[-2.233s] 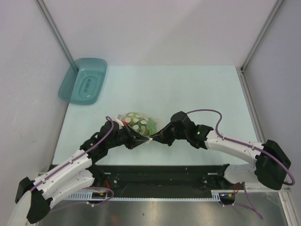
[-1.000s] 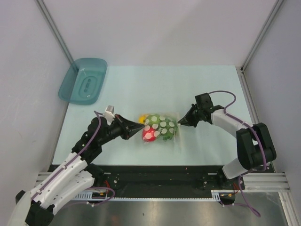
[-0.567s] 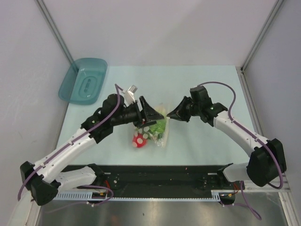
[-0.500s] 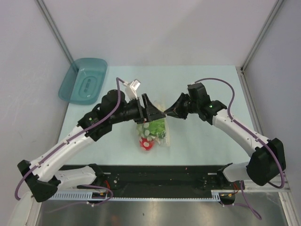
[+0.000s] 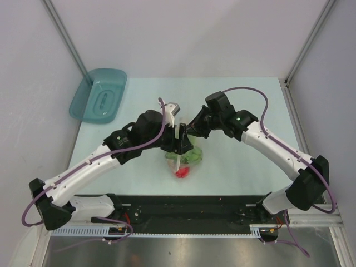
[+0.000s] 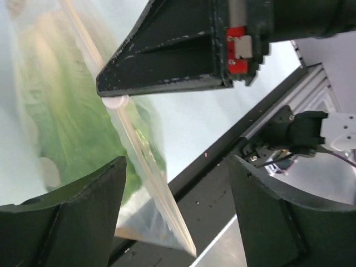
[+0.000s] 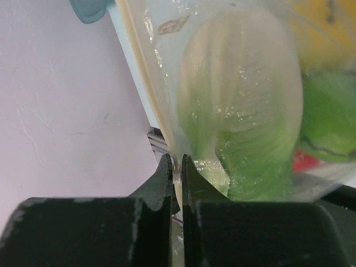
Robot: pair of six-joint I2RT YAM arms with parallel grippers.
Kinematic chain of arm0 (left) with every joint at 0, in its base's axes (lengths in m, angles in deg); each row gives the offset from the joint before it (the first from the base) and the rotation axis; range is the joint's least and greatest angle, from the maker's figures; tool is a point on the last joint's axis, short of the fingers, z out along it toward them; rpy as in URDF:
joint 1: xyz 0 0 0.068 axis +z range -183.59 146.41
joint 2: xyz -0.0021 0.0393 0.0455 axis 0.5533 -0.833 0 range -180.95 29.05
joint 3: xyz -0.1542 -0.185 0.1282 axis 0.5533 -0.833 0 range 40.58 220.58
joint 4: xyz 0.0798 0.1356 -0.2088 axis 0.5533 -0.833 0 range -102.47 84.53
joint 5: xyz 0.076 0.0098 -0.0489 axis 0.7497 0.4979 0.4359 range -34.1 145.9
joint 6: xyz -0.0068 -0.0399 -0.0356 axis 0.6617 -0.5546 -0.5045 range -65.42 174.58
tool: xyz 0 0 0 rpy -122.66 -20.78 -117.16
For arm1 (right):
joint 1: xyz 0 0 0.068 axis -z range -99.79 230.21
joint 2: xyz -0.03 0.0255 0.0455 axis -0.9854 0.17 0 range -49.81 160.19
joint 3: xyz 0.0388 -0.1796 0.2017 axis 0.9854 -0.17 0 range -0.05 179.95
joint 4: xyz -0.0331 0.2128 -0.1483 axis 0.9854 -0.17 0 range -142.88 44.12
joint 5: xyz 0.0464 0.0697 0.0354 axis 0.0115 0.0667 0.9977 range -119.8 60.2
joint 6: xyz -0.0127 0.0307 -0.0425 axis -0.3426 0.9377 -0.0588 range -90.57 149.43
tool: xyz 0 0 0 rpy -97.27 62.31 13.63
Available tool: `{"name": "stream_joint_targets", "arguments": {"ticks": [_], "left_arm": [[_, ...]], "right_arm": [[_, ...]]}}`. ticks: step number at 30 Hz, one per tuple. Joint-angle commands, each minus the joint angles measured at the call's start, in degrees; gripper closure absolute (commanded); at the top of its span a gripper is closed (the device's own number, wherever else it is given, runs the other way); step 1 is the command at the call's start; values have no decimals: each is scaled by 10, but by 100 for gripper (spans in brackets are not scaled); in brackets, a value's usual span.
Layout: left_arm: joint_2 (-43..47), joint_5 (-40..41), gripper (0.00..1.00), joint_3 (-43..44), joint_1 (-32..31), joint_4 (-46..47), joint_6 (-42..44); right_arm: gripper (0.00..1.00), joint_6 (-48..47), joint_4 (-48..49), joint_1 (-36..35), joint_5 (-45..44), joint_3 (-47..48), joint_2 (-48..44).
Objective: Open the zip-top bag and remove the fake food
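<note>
The zip-top bag [image 5: 188, 162] hangs above the table from my right gripper [image 5: 189, 132], which is shut on the zip strip [image 7: 146, 83] partway along it. In the right wrist view the fake food shows through the plastic: a green lettuce leaf [image 7: 245, 128], a yellow fruit [image 7: 325, 28] and a red piece [image 7: 305, 159]. My left gripper [image 5: 179, 146] is right beside the bag with its jaws wide open. In the left wrist view the zip strip [image 6: 139, 161] runs down between the two fingers [image 6: 61, 222], touching neither. The red piece [image 5: 181, 173] sits at the bag's lowest end.
A teal tray [image 5: 114, 83] stands at the table's far left corner, partly against the left wall. The black rail of the arm bases [image 5: 183, 208] runs along the near edge, below the hanging bag.
My left gripper has opened and let go of the bag. Both arms moved toward the table's middle and the bag rose off the table, now hanging from the right gripper alone.
</note>
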Motion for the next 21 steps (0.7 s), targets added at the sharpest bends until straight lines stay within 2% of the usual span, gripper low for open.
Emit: {"name": "stream_joint_targets", "arguments": {"ticks": [1, 3, 7, 9, 13, 14, 15, 17, 21], "left_arm": [[3, 57, 19, 6, -16, -14, -2], [-5, 101, 20, 13, -17, -41, -11], [-12, 127, 24, 19, -18, -52, -2], [-24, 129, 29, 22, -18, -55, 1], [-44, 121, 55, 21, -18, -51, 1], [-48, 119, 67, 17, -18, -50, 2], [-54, 120, 75, 17, -18, -53, 6], [-59, 130, 100, 15, -18, -67, 7], [-41, 146, 100, -13, -18, -60, 20]], "right_arm": [[100, 44, -23, -16, -41, 51, -5], [100, 47, -28, -24, -47, 57, -3], [100, 55, -21, -37, -51, 55, -3], [100, 57, -20, -43, -54, 56, -3], [100, 53, -23, -52, -63, 55, -1], [100, 52, -24, -51, -64, 53, -2], [100, 47, -25, -51, -66, 53, 0], [100, 34, -23, -51, -83, 55, 1], [100, -27, -25, -31, -113, 68, 17]]}}
